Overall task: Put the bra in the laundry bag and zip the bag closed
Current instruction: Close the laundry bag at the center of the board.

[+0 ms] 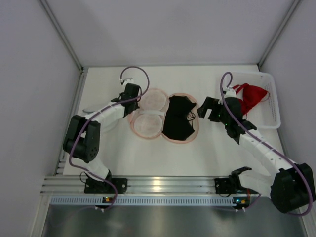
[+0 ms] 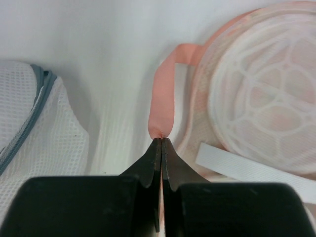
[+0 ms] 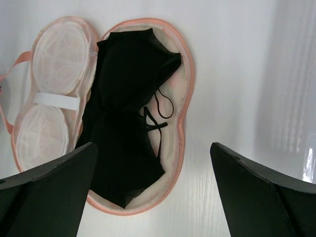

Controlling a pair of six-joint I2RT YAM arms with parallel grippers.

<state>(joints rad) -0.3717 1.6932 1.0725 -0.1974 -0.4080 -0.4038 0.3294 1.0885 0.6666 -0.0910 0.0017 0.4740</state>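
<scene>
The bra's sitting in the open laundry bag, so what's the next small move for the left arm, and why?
Probably raise the left gripper and fold the bag's empty mesh half over the black bra. Its jaws are shut on the pink loop at that half's edge, the bra lies within the other half, and the right gripper hangs open nearby.

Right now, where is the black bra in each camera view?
Top external: black bra, centre, lying in the right half of the open laundry bag.
Left wrist: not in view.
Right wrist: left of centre, in the same half.
Shared landmark: the bag's white mesh dome half, in all three.
</scene>
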